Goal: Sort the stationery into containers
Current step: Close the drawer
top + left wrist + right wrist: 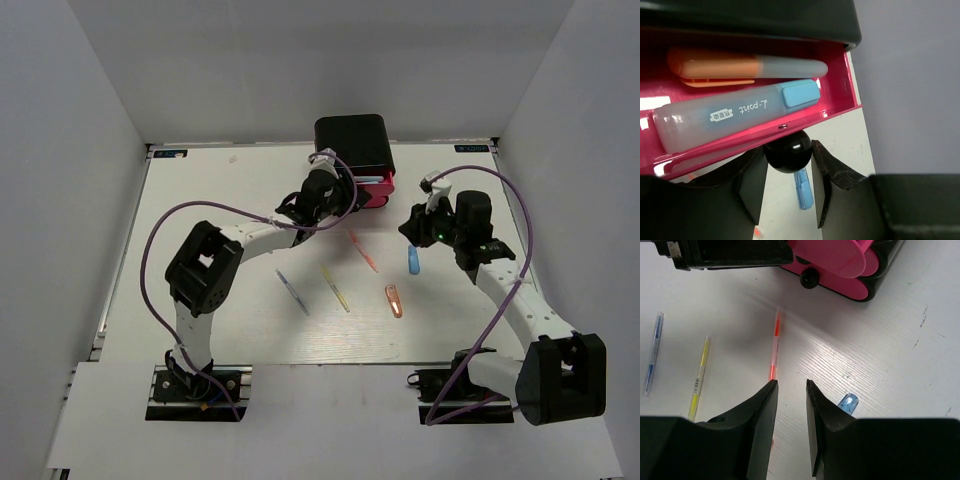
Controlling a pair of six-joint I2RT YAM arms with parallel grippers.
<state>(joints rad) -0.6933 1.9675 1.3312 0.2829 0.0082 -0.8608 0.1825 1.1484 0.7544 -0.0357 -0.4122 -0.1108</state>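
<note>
The black cabinet [350, 142] stands at the back, with one pink drawer [378, 190] pulled out. My left gripper [335, 192] is shut on that drawer's round black knob [788, 151]. In the open drawer [840, 75] lie an orange marker [740, 67] and a blue marker [735, 117]. My right gripper [418, 228] hovers over the table, jaws slightly apart and empty [791, 382]. On the table lie a blue marker [413, 260], an orange marker [394, 300], an orange pen [362, 250], a yellow pen [335, 288] and a blue-grey pen [292, 292].
White walls close in the table on the left, back and right. In the right wrist view the cabinet's lower pink drawers [840, 265] and a knob [809, 278] lie ahead, with the orange pen [774, 347] just in front of the fingers.
</note>
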